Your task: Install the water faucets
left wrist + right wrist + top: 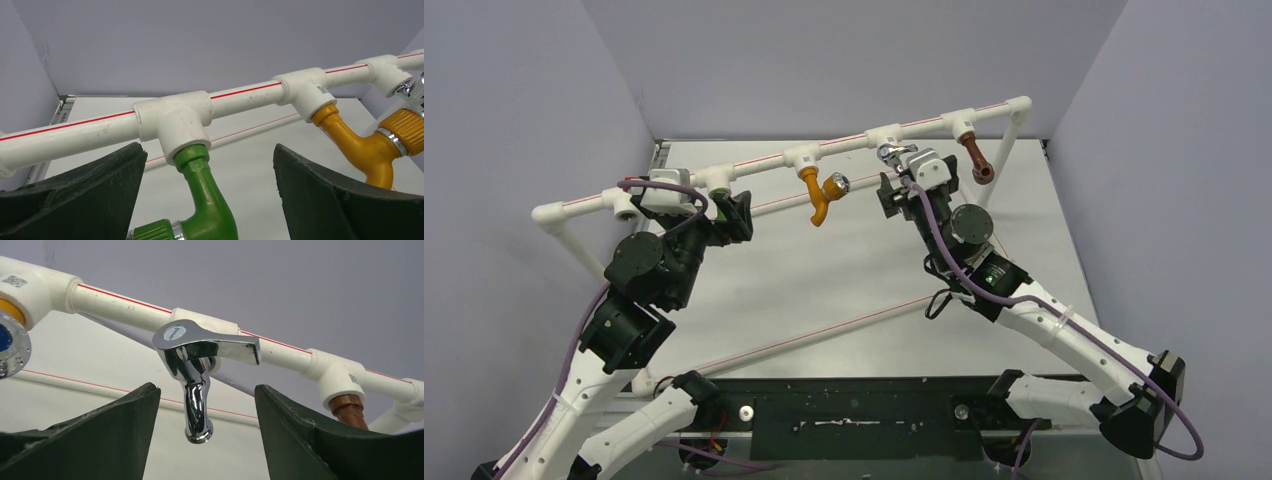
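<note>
Four faucets hang from tees on the white pipe rail [754,168]: green [719,191], orange [816,196], chrome [891,153] and brown [975,158]. My left gripper [732,210] is open just below the rail. In the left wrist view its fingers [85,190] straddle the green faucet [212,200] without touching it; that faucet sits in its tee [175,122]. My right gripper [892,190] is open. In the right wrist view its fingers [115,435] stand either side of the chrome faucet's [196,390] spout with gaps on both sides.
The pipe frame slopes down to the table on both sides, and a lower pipe [824,330] crosses the grey table. The leftmost tee [624,205] has an open socket. The orange faucet [365,145] and brown faucet [350,410] hang close beside the grippers.
</note>
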Tool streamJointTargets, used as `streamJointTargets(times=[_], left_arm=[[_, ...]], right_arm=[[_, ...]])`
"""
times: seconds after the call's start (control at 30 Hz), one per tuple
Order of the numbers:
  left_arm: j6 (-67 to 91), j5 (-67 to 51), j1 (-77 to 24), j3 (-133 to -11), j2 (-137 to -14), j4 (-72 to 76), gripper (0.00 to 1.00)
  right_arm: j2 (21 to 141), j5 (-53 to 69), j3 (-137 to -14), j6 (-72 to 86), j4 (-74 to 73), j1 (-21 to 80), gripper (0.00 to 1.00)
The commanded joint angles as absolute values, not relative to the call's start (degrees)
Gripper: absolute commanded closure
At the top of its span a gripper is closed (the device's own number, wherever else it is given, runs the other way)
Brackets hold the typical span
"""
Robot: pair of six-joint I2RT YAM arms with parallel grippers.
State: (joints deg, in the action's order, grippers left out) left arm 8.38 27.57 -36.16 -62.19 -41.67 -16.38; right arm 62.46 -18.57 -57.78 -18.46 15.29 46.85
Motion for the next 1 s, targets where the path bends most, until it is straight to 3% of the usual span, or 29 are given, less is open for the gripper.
streamJointTargets(times=[0.0,0.13,0.47,0.6,0.67,0.73,0.97], left_arm=[[8.5,26.5,-36.3,-62.4,-41.2,-13.5,0.03],[8.6,26.5,-36.5,-62.3,-41.1,-13.4,0.03],[8.5,26.6,-36.7,-62.3,-40.7,-13.4,0.03],[8.5,26.6,-36.8,-62.4,-40.6,-13.5,0.03],[8.5,26.7,-36.8,-62.3,-40.6,-13.5,0.03],[8.4,26.7,-36.8,-62.4,-40.6,-13.5,0.03],[8.4,26.8,-36.9,-62.3,-40.6,-13.5,0.03]], right_arm=[[65.5,-22.1,-62.9,-18.6,15.9,46.5,0.30],[67.6,-22.2,-63.6,-19.1,18.7,46.3,0.33],[71.2,-23.1,-64.0,-15.5,25.0,45.2,0.57],[72.7,-22.9,-65.0,-13.1,25.8,44.8,0.61],[73.1,-22.8,-65.1,-11.6,26.8,44.5,0.72],[73.1,-23.0,-64.8,-10.0,28.0,44.2,0.98],[70.6,-25.1,-60.6,2.5,34.9,42.4,1.00]])
